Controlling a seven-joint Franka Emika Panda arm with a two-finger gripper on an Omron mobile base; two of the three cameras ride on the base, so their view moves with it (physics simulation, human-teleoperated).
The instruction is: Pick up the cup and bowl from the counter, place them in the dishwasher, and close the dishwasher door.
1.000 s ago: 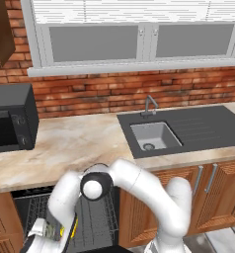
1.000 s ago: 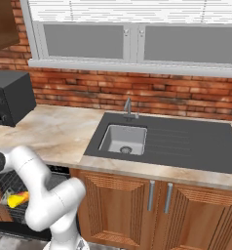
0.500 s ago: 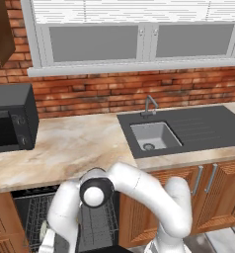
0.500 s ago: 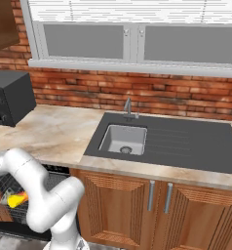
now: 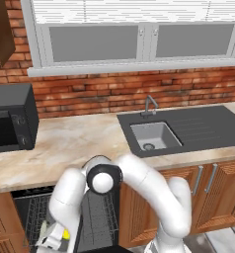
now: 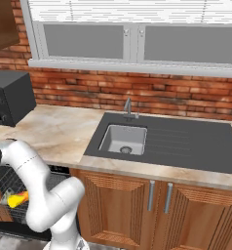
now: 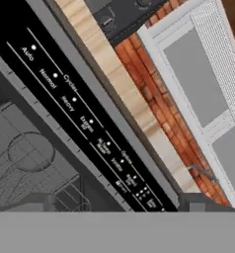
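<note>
The hand [image 5: 50,241] is low at the open dishwasher [image 5: 25,197], outside in front of the opening, facing the control strip. The fingers are released and spread wide, gripping nothing.

The cup [image 6: 18,199] lies on its side in the rack, yellow with an orange end. In the left base view it shows as a yellow patch [image 5: 65,233] just beside the hand. A small pale shape sits against it on the left in the right base view, but it is too small to identify as the bowl. A round outline [image 7: 30,153] sits on the rack wires in the hand view, and it cannot be identified either.

The arm folds sharply. The forearm rises from the base, the elbow joint [image 5: 102,180] sits level with the table edge, and the last links drop steeply left towards the opening.

Room is tight. The black control strip [image 7: 85,123] and the front edge of the table [image 5: 65,143] overhang the rack, and wooden cabinet doors [image 5: 149,212] bound the opening on the right.

Further back, the table surface is beige marbled stone. The dark sink [image 5: 154,136] and its tap [image 5: 149,105] are to the right, and the black microwave [image 5: 11,118] is at the far left. The brick wall [image 5: 114,91] and the window [image 5: 134,42] lie behind.
</note>
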